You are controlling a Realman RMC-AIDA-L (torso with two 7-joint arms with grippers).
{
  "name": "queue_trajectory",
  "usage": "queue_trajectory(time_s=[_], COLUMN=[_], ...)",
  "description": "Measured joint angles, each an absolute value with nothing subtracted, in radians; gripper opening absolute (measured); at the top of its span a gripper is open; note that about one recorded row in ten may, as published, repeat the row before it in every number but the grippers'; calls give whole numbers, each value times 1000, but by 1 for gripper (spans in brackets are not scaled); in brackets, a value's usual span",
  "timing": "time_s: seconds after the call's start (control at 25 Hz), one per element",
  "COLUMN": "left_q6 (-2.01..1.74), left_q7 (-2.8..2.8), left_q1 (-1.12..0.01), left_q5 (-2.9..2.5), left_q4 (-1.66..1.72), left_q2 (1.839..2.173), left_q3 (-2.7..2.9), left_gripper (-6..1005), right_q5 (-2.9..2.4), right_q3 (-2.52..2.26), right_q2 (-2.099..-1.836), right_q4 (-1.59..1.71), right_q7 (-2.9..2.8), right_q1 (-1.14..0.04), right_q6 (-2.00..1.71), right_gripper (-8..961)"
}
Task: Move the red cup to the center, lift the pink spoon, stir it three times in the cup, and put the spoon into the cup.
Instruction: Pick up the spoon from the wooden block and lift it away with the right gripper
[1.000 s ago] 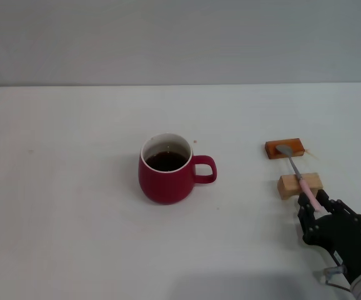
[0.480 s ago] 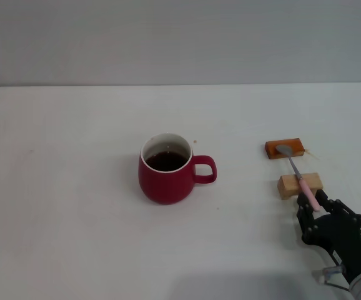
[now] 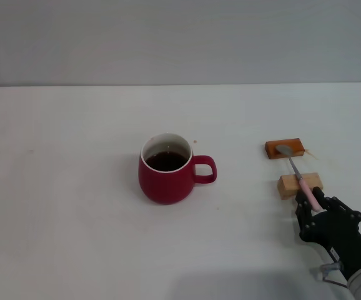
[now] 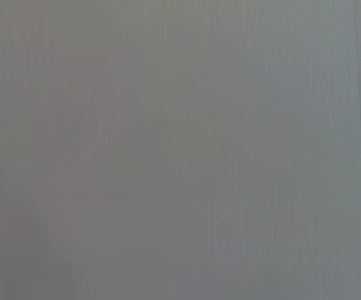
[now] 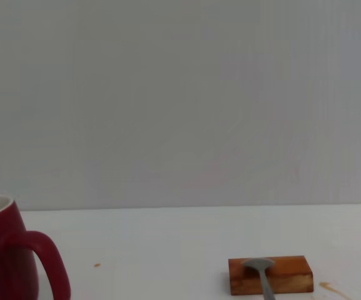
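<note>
While the red cup (image 3: 166,170) sits mid-table, the right gripper (image 3: 311,205) closes around the pink spoon (image 3: 299,175), not yet lifted; stirring remains.

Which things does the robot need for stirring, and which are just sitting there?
Needed: red cup, pink spoon, right gripper at the spoon's handle end.
Just there: orange-brown block and tan block propping the spoon, white table.

Right claw (image 3: 310,201) black — angular, pale grey wrist.
</note>
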State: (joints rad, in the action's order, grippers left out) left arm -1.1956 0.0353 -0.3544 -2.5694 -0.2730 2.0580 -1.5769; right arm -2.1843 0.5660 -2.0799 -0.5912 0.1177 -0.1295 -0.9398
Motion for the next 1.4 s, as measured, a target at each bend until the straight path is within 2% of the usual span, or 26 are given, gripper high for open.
queue_trajectory(time_s=[0.84, 1.4], left_q6=[-1205, -1212], left_q7=[35, 35], left_q1=[-344, -325], left_q5=[-2569, -2569], left_q4=[-286, -311], left_q2=[2055, 2057], left_q3=[-1577, -1577], left_gripper=[846, 847], right_q5=[-2184, -2184], right_q3=[570, 572], right_q2=[-2083, -2083], right_q4=[-596, -598], right_q7=[118, 118], right_q1=[-124, -121], right_q6=[-937, -937], right_gripper=[257, 194])
